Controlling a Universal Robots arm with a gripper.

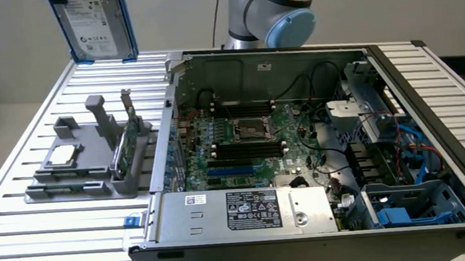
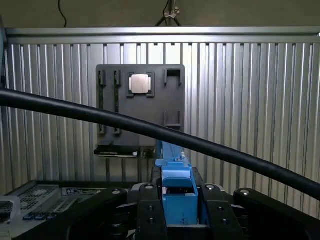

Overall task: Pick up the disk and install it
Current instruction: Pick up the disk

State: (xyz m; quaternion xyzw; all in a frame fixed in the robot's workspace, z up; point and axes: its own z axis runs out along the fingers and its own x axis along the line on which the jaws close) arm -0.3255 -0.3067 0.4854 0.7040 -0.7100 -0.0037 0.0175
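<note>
You have the disk (image 1: pixel 95 23) up in the air, hanging upright above the tabletop's (image 1: pixel 34 246) far corner on the exterior view's left. The fingers (image 2: pixel 150 215) pinch its blue carrier from both sides, as far as the wrist view lets you judge. The grey holder (image 1: pixel 86 173) sits near that side's edge beside the open computer case (image 1: pixel 293 57), with the chip (image 1: pixel 62 154) resting in it.

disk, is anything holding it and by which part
The gripper holds the disk up in the air, clamped on the upper edge of its blue carrier.
</note>
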